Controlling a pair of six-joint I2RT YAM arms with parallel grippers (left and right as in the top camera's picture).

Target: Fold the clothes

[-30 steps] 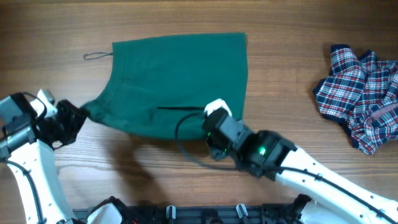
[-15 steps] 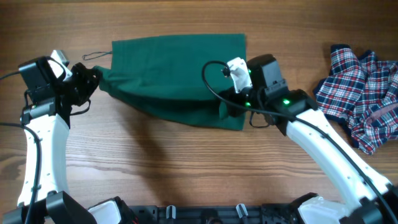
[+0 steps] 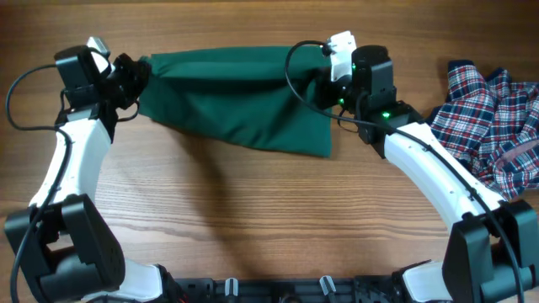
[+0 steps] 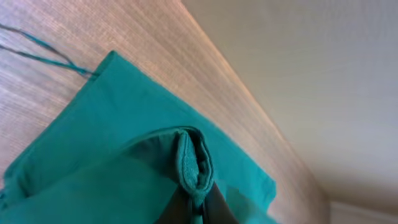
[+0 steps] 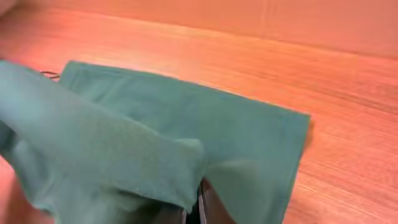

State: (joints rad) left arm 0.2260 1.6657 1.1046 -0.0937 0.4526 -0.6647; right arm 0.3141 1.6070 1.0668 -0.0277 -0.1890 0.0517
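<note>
The dark green garment [image 3: 244, 101] lies across the far middle of the table, its near edge lifted and carried over toward the far edge. My left gripper [image 3: 135, 77] is shut on its left corner, seen as a pinched fold in the left wrist view [image 4: 194, 171]. My right gripper [image 3: 324, 88] is shut on the right corner, seen in the right wrist view [image 5: 196, 186]. The thin cord [image 4: 43, 53] trails on the wood to the left. The plaid garment [image 3: 493, 126] lies crumpled at the right edge.
Wooden table [image 3: 253, 219] with bare wood in front of the green garment. Black cables [image 3: 290, 63] loop over the right arm. A black rail [image 3: 278, 290] runs along the near edge.
Both grippers have carried the garment's near corners up and away toward the far edge, folding the green cloth over itself. The plaid garment has not moved.
</note>
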